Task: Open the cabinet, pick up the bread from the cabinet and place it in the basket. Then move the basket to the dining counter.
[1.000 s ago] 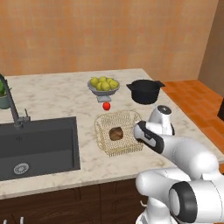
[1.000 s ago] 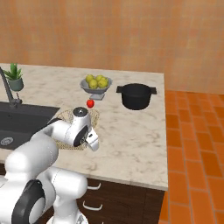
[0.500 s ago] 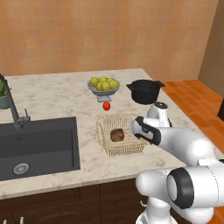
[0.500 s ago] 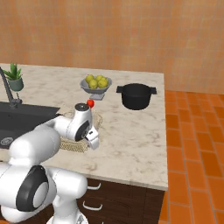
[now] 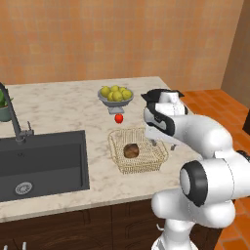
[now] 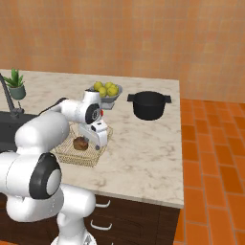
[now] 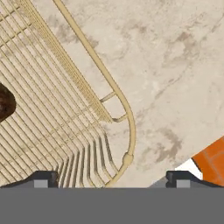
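Note:
The golden wire basket (image 5: 139, 156) (image 6: 72, 155) rests on the beige marble dining counter (image 5: 63, 107), just right of the black sink (image 5: 39, 161). Inside it lies the small brown bread (image 5: 131, 150) (image 6: 80, 143) (image 7: 5, 103). My gripper (image 5: 156, 142) (image 6: 98, 143) (image 7: 111, 179) hangs open just above the basket's right rim (image 7: 118, 94). One fingertip (image 7: 43, 178) is over the mesh and the other (image 7: 179, 178) over bare counter, and neither holds anything. The cabinet is out of view.
A grey bowl of yellow fruit (image 5: 115, 94) and a small red fruit (image 5: 118, 118) sit behind the basket. A black pot (image 6: 150, 105) stands to the right. The faucet (image 5: 14, 117) and a plant (image 6: 16, 83) are at the left. The counter ends at the right over orange floor (image 6: 210, 167).
The hand has lifted a little from the basket's right rim. Basket and bread have shifted slightly to the right.

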Controlling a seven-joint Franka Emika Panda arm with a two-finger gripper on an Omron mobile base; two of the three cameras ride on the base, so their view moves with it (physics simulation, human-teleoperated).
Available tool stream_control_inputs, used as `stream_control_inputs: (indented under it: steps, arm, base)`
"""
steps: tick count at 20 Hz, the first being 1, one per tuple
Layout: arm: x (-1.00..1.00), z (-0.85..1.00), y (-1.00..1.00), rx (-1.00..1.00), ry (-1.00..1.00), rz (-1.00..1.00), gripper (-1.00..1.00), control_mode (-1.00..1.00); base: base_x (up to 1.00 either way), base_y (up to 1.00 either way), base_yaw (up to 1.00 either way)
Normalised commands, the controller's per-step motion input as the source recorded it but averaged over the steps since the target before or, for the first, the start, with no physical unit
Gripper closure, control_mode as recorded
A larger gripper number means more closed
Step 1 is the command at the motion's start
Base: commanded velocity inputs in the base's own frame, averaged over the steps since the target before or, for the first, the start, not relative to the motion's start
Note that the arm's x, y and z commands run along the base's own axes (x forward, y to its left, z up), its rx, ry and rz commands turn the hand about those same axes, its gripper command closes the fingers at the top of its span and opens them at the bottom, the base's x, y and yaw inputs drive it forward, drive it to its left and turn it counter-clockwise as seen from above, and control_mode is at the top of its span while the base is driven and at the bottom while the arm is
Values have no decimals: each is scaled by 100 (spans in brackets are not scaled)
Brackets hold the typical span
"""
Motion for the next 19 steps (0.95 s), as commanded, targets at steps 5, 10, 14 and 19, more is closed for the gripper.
stream_control_inputs:
  steps: [5,10,14,19]
  arm:
    - [-74,48,9,-3,-1,0,-100,-100]
    - [-100,44,20,-4,-14,2,-100,-100]
    - [-91,35,1,2,-24,5,-100,-100]
    - [-25,5,-43,22,-9,1,-100,-100]
  base:
    - [0,0,0]
    - [0,0,0]
    - [0,0,0]
    - [0,0,0]
